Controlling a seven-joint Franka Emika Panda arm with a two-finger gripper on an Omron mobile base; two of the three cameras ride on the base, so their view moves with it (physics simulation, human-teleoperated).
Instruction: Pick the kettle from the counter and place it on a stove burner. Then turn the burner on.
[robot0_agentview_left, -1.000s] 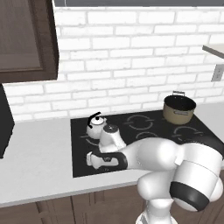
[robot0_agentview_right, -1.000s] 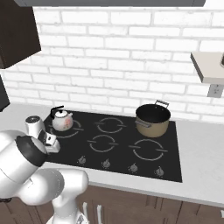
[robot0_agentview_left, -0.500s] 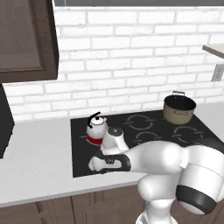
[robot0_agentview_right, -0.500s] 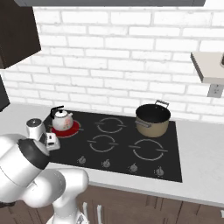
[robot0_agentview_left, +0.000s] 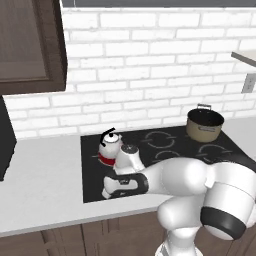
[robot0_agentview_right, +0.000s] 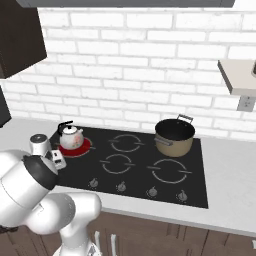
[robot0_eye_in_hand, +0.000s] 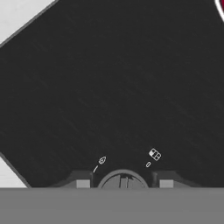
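Back-left on the flat black glass cooktop (robot0_agentview_right: 142, 159) sits the small squat white kettle (robot0_agentview_right: 71, 137). It's planted on the stove burner (robot0_agentview_right: 86, 146), which glows as a solid red disc under it. The kettle is rounded and pale, with a thin black handle arching over the top, and it reads red round the bottom where it meets the glow. It stands upright. It's about as wide as it is tall, so there's no real long axis. The handle arch seems to run roughly side to side in the right base view, but I can't tell which way the spout faces.

From the left base view the kettle (robot0_agentview_left: 109, 147) sits just behind the white arm's wrist, and part of the red shows below it.

The two-finger gripper (robot0_agentview_left: 107, 192) is low over the front-left corner of the cooktop. The hand view has what the base views don't: a round grey knob (robot0_eye_in_hand: 123, 178) sits right between the dark tips of the gripper (robot0_eye_in_hand: 124, 183), and a sliver of red shows in its top corner. I can't tell if the fingers actually pinch the knob.

Further right, a tan-and-black pot (robot0_agentview_right: 174, 136) sits on the back-right ring. The pale grey-white counter (robot0_agentview_left: 45, 175) runs along both sides.
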